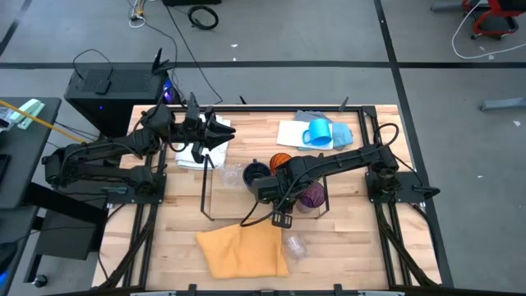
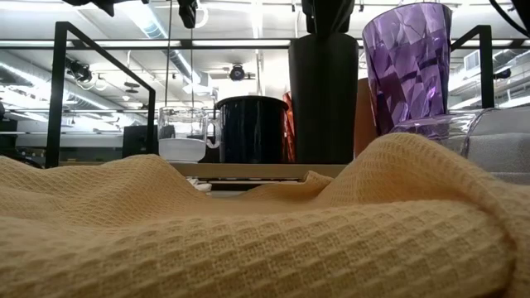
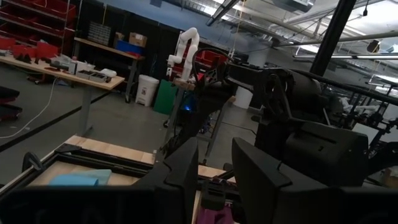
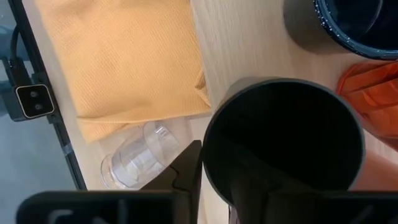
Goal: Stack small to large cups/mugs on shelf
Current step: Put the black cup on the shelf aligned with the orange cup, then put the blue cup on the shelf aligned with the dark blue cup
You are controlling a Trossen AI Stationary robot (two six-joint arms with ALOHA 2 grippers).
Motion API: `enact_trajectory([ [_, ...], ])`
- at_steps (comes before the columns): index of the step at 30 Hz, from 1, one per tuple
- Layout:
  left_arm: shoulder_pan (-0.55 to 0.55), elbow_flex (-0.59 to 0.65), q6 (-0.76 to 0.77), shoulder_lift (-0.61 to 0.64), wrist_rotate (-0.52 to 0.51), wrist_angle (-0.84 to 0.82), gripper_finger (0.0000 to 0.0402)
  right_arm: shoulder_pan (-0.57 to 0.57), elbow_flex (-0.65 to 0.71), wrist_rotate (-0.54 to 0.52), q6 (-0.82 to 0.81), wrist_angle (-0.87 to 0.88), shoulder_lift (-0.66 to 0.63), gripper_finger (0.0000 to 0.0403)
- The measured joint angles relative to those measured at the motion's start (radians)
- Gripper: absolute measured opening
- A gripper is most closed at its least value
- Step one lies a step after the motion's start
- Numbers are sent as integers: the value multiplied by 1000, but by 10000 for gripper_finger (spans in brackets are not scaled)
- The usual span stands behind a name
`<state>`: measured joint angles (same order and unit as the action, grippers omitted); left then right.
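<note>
On the shelf point(image 1: 212, 197) stand a clear glass point(image 1: 233, 175), a dark navy mug point(image 1: 256, 172), an orange cup point(image 1: 281, 160), a purple cup point(image 1: 311, 196) and a black cup point(image 4: 283, 143). My right gripper point(image 4: 217, 186) points down over the black cup. It is open, with one finger outside the rim and one inside. The black cup stands upright on the shelf board point(image 2: 257, 170). A bright blue mug point(image 1: 319, 133) sits on a cloth at the table's far side. My left gripper point(image 3: 214, 180) hangs raised over the far left, open with nothing between its fingers. My right gripper comes from above and straddles the black cup's rim point(image 4: 208, 146) on its near side. The outer finger point(image 4: 189, 174) stands right beside the wall. Whether either finger still touches the cup, I cannot tell. The cup stands on the shelf on its own base.
A yellow cloth point(image 1: 242, 251) lies folded near the table's front edge, with a clear glass point(image 1: 293, 244) on its side next to it. White and blue cloths point(image 1: 300, 130) lie at the far side. The shelf's black wire frame point(image 2: 60, 91) rises at its ends.
</note>
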<state>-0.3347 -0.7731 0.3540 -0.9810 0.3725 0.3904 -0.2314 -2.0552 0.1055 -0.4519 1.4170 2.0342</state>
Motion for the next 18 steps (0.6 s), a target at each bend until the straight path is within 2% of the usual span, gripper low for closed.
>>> enact_trajectory([
  [13,0,0,-1,0,0,0,105,6,-1,12,7,9,-7,87],
  [18,0,0,-1,0,0,0,105,26,-51,10,17,42,-11,87],
])
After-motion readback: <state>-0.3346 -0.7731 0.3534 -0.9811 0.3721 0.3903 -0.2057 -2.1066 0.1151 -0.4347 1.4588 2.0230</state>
